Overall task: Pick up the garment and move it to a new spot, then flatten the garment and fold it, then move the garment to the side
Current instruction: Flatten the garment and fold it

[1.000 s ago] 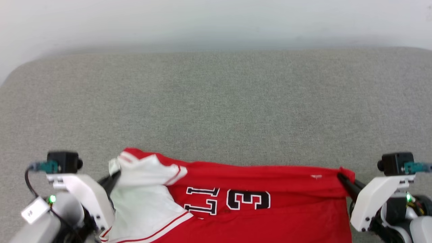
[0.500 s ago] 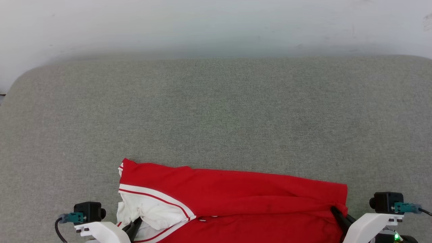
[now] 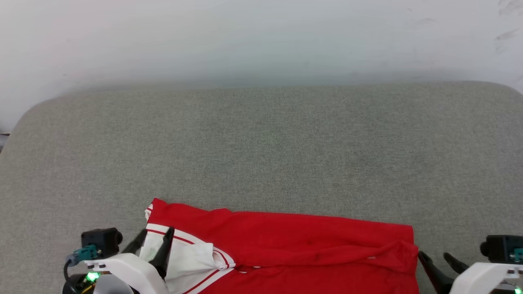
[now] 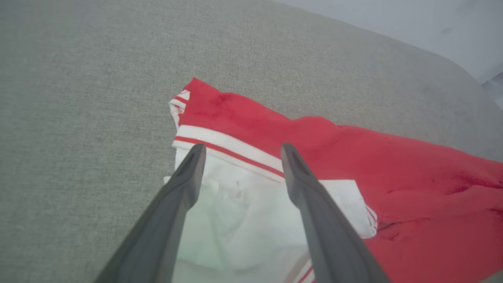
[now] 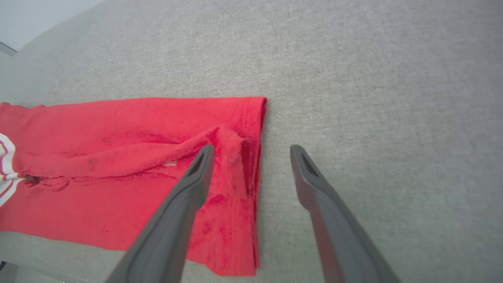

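The garment [image 3: 294, 245], a red jersey with a white sleeve, lies folded along the near edge of the grey cushion [image 3: 261, 155]. My left gripper [image 3: 156, 236] stands open above the white sleeve [image 4: 235, 212] and its red-striped cuff, holding nothing. My right gripper [image 3: 437, 258] is open beside the garment's right edge [image 5: 255, 157]; one finger hangs over the red cloth, the other over bare cushion. A raised crease runs through the red cloth [image 5: 137, 157] toward the right gripper [image 5: 251, 151]. The left gripper [image 4: 239, 151] has the striped cuff below its tips.
The grey cushion stretches wide and bare beyond the garment, up to a pale wall [image 3: 261, 41] at the back. Its rounded corners show at the far left and far right.
Both grippers have opened and let go of the garment, which now lies folded on the cushion. The head camera has tilted, so the whole picture has shifted.
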Controlling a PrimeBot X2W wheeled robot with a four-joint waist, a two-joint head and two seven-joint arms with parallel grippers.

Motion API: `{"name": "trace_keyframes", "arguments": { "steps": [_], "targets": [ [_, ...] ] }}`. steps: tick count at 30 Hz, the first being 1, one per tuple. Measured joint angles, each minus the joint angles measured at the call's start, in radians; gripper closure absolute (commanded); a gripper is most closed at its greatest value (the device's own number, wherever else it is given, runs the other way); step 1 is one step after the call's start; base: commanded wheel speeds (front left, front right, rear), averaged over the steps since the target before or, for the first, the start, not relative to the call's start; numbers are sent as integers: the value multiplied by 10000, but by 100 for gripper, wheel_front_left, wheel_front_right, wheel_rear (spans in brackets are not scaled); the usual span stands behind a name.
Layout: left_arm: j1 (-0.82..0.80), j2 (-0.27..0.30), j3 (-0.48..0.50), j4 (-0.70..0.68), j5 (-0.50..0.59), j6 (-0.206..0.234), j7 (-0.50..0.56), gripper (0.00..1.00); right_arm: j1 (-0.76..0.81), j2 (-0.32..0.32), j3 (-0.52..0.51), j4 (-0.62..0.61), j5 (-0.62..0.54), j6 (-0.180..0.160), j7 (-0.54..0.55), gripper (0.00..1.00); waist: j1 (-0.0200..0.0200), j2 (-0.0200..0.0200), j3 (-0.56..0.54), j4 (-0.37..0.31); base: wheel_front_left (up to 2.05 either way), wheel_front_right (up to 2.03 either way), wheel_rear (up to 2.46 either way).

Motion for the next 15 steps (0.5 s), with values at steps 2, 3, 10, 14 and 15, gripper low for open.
{"name": "trace_keyframes", "arguments": {
  "steps": [2, 3, 10, 14, 15],
  "targets": [
    [8, -2, 159, -322, 217, 234, -483, 0, 220, -121, -349, -351, 8, 0, 679, 0, 0, 0, -78, -2, 0, 0, 0],
    [20, 6, 232, -477, 349, 343, -750, 0, 326, -194, -504, -525, 8, 0, 982, 0, 0, 0, -113, 5, 0, 0, 0],
    [69, -69, 552, -1394, 1588, 976, -2015, 0, 527, -408, -1166, -1289, 2, 0, 2784, 0, 0, 0, -25, 280, 0, 0, 0],
    [81, -420, 1014, -1829, 2226, 1026, -2157, 0, 447, -337, -1083, -1300, -50, 0, 3160, 0, 1, 0, 129, 533, 0, 0, 0],
    [105, -504, 1175, -1948, 2441, 1024, -2167, 0, 418, -318, -1039, -1243, -90, 0, 3202, 0, 1, 0, 173, 602, 0, 0, 0]
  ]
}}
